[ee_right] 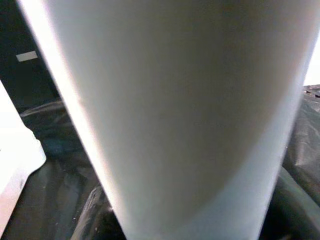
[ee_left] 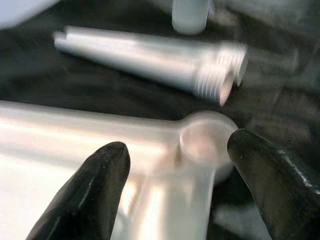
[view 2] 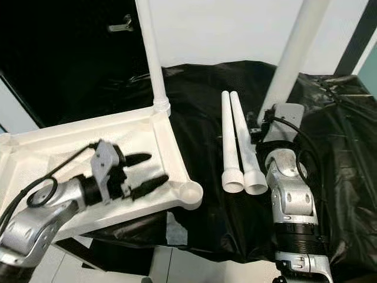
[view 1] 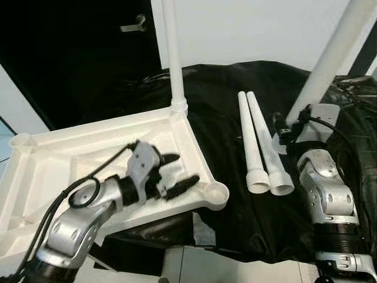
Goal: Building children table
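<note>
Fingers of your left gripper spread open over the tabletop's corner socket. Your right gripper clamps a leg; it's stiff, light, probably slick, so grip low.

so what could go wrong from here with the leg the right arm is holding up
The right gripper holds a long white leg near its lower end, tilted, so it could swing or slip. The open left gripper sits at the tabletop corner socket. The two loose legs lie close by and could get knocked.
</note>
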Controlling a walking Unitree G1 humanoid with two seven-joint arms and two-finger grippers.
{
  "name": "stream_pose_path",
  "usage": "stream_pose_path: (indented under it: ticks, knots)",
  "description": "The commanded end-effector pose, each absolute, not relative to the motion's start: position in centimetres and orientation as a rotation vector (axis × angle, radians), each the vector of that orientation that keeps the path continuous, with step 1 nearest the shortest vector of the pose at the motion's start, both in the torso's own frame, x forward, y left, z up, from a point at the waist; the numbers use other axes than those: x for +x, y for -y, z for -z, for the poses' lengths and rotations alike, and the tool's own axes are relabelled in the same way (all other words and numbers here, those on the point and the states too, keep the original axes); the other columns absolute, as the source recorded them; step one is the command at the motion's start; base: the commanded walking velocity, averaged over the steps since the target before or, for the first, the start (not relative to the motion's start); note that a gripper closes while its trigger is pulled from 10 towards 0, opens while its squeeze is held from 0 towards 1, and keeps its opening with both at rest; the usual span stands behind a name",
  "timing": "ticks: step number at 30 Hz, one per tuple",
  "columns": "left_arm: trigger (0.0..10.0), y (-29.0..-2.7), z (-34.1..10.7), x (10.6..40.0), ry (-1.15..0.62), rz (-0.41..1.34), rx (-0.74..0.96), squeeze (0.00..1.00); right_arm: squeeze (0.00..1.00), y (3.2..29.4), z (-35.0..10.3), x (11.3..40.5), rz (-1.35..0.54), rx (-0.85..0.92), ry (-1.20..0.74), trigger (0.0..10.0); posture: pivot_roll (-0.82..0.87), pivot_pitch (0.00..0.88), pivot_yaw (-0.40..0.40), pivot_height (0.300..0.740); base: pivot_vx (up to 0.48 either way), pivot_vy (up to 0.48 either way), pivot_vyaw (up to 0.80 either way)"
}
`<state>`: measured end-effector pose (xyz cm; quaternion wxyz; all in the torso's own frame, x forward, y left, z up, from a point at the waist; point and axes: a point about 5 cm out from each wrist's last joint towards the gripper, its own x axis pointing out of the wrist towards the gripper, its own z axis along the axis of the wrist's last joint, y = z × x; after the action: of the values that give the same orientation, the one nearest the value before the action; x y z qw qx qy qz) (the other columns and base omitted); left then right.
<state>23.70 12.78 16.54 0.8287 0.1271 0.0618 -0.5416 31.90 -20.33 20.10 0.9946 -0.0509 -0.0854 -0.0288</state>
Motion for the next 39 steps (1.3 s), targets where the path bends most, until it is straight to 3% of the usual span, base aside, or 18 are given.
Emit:
stream_pose_path:
  ticks: [1,13,15,16,17,18,19,28,29,31,32,39]
  knots:
    - [10.0,-12.8,-15.6,23.0,-0.2,1.227,0.317,0.0,0.0,20.1,-20.3,31.9,0.048,-0.101,0.178,10.0,0.05,0.0,0.032,0.74,0.0,0.0,0.0]
    - [10.0,-14.1,-12.3,24.1,-0.37,1.118,0.487,0.0,0.0,20.1,-20.2,32.1,0.051,-0.115,0.178,10.0,0.05,0.0,0.036,0.74,0.0,0.0,0.0]
    - [6.9,-14.2,-11.6,24.9,-0.411,1.062,0.507,0.0,0.0,20.1,-20.2,32.1,0.054,-0.118,0.178,10.0,0.04,0.0,0.038,0.74,0.0,0.0,0.0]
    - [6.9,-14.2,-11.6,24.9,-0.411,1.062,0.507,0.0,0.0,20.1,-20.2,32.1,0.054,-0.118,0.178,10.0,0.04,0.0,0.038,0.74,0.0,0.0,0.0]
    - [3.3,-14.0,-11.4,25.1,-0.424,1.052,0.505,0.0,0.0,20.1,-20.2,32.1,0.055,-0.121,0.177,10.0,0.04,0.0,0.041,0.74,0.0,0.0,0.0]
    - [3.3,-14.0,-11.4,25.1,-0.424,1.052,0.505,0.0,0.0,20.1,-20.2,32.1,0.055,-0.121,0.177,10.0,0.04,0.0,0.041,0.74,0.0,0.0,0.0]
    - [0.0,-13.7,-11.3,25.5,-0.429,1.038,0.493,0.0,0.0,20.1,-20.1,32.1,0.056,-0.123,0.176,10.0,0.04,0.0,0.043,0.74,0.0,0.0,0.0]
    - [0.0,-12.4,-11.8,26.4,-0.392,1.061,0.5,0.0,0.0,19.9,-20.0,32.0,0.057,-0.123,0.174,10.0,0.03,0.0,0.056,0.74,0.0,0.0,0.0]
    - [3.4,-11.5,-12.2,26.9,-0.368,1.076,0.509,0.0,0.0,19.6,-20.1,32.0,0.046,-0.124,0.177,10.0,0.02,0.0,0.062,0.74,0.0,0.0,0.0]
    - [3.4,-11.2,-12.2,27.1,-0.361,1.082,0.516,0.0,0.0,19.6,-20.1,32.0,0.041,-0.124,0.178,10.0,0.02,0.0,0.062,0.74,0.0,0.0,0.0]
    - [9.8,-10.8,-12.4,27.3,-0.352,1.085,0.517,0.0,0.0,19.5,-20.1,32.0,0.034,-0.125,0.177,10.0,0.02,0.0,0.064,0.74,0.0,0.0,0.0]
    - [10.0,-9.2,-12.6,27.9,-0.334,1.084,0.51,0.0,0.0,18.6,-19.8,32.1,-0.006,-0.111,0.163,10.0,0.02,0.0,0.072,0.74,0.0,0.0,0.0]
